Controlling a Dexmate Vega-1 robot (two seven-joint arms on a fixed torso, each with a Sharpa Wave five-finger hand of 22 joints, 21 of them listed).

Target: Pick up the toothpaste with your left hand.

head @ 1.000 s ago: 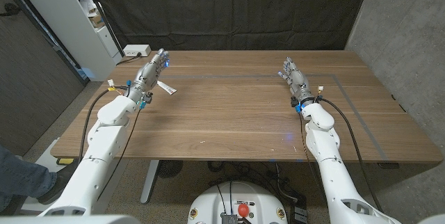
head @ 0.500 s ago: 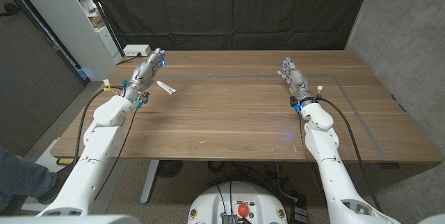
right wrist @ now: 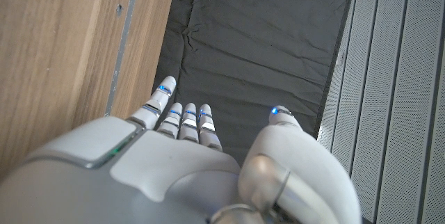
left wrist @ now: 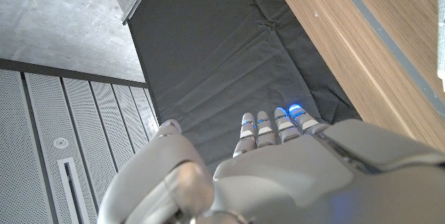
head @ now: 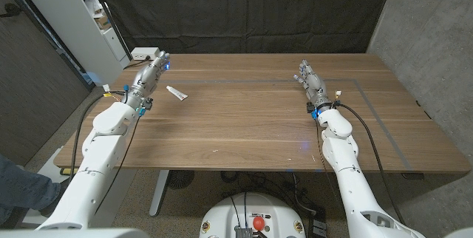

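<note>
A small white toothpaste tube (head: pixel 176 92) lies on the wooden table (head: pixel 251 127) at its far left. My left hand (head: pixel 150 73) hovers just to the tube's left and slightly farther back, fingers stretched out and holding nothing; it is apart from the tube. In the left wrist view the same left hand (left wrist: pixel 278 168) shows with straight fingers against the dark curtain. My right hand (head: pixel 310 80) stands at the far right of the table with fingers extended and nothing in it, and the right wrist view shows the right hand (right wrist: pixel 188 161) the same way.
A white power strip (head: pixel 145 52) sits at the table's far left corner, close behind my left hand. A white shelf unit (head: pixel 89 16) stands left of the table. A dark curtain (head: pixel 244 9) hangs behind. A person's leg (head: pixel 18 182) shows at bottom left.
My left hand has drawn away to the left and back, uncovering the toothpaste, which stays on the table. The right arm has not moved.
</note>
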